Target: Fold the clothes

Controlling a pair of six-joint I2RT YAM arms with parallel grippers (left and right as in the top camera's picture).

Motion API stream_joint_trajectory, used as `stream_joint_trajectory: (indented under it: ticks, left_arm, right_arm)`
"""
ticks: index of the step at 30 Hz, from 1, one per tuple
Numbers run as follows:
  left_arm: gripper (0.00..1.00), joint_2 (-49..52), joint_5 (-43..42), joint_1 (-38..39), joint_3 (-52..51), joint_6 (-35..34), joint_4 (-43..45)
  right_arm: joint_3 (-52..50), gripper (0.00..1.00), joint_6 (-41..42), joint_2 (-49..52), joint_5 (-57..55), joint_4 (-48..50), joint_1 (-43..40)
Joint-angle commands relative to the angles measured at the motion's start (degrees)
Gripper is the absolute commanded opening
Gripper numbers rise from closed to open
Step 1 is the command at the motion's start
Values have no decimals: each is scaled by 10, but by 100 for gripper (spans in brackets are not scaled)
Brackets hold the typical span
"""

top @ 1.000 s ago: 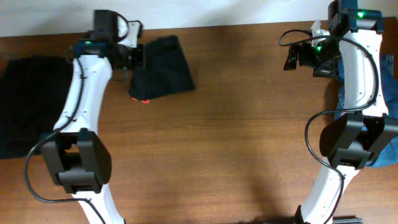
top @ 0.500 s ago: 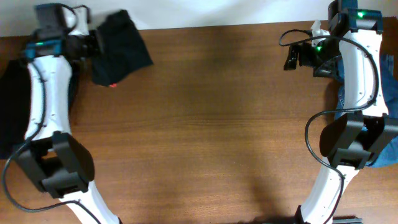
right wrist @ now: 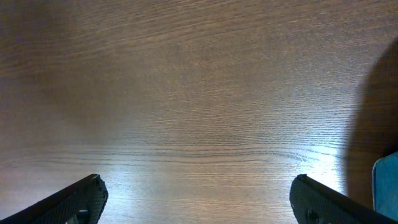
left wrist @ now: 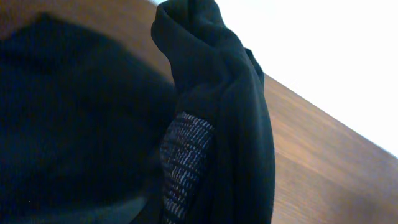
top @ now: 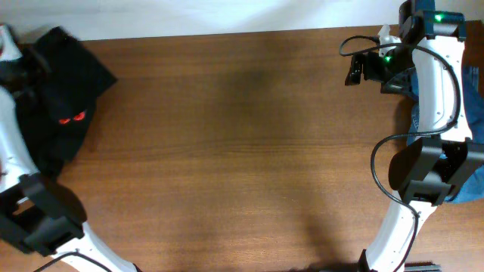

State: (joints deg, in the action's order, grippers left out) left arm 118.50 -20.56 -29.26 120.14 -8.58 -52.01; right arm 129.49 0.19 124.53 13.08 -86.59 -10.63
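The trousers hang folded from the left gripper above a dark pile at the far left, black w/ two bits of red stripe showing. The left gripper is nearly off the left edge. Its fingers are hidden by cloth in both views. In the wrist view a twisted fold hangs right at the lens w/ the grey ribbed waistband on it, so I judge it closed narrow on the trousers. There's a dark blurred mass below-left of that fold: the dark pile.

The right gripper is at the far right, well apart, fingers spread wide, nothing btw them, bare wood under it. Blue denim lies at the right edge beside that arm and isn't part of the job.

Handling: fabric looks thin, light, v. limp. A single pinch just ropes it up when unfolded. It won't keep a shape by itself and prob. slides on the smooth wood. The waistband is the thicker, grippier part, easy to spot by the red. Best hold for folding: one waistband corner per gripper, pull apart to spread flat nearer mid-table, then take the hems. Already folded, on the way to the pile.
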Motion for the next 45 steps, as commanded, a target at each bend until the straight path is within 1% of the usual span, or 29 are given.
stream_joint_trajectory:
  ticks: [1, 8, 12, 16, 18, 27, 30, 38, 39, 40, 41, 42, 43, 45]
  left_arm:
    - [0, -19, -7, -50, 19, -13, -7]
    - [0, -19, -12, -124, 18, -12, -15]
    - [0, -18, 16, -142, 18, -12, -30]
    - [0, -15, 80, -144, 17, -8, -43]
    - [0, -10, 99, -144, 16, -8, -49]
    - [0, 15, 123, -144, 8, -8, -58]
    - [4, 29, 129, -144, 8, -8, -67]
    - [4, 64, 134, -144, 8, -8, -72]
    - [7, 65, 136, -144, 8, -8, -73]
    - [21, 65, 141, -144, 8, -8, -74]
    - [49, 65, 145, -144, 8, -8, -75]
    - [68, 65, 149, -144, 8, -8, -77]
    - [77, 65, 151, -144, 8, -8, -79]
    - [82, 65, 160, -144, 8, -8, -84]
  right_arm:
    - [9, 99, 3, -15, -3, 0, -1]
    - [9, 99, 3, -15, -3, 0, -1]
    - [9, 99, 3, -15, -3, 0, -1]
    - [9, 99, 3, -15, -3, 0, -1]
    - [9, 99, 3, -15, -3, 0, -1]
    - [9, 99, 3, -15, -3, 0, -1]
    - [9, 99, 3, -15, -3, 0, -1]
    - [9, 99, 3, -15, -3, 0, -1]
    - [9, 99, 3, -15, -3, 0, -1]
    - [9, 99, 3, -15, -3, 0, -1]
    - [9, 99, 3, -15, -3, 0, -1]
    - [9, 99, 3, -15, -3, 0, -1]
    - [9, 99, 3, -15, -3, 0, -1]
    - [9, 99, 3, -15, -3, 0, -1]
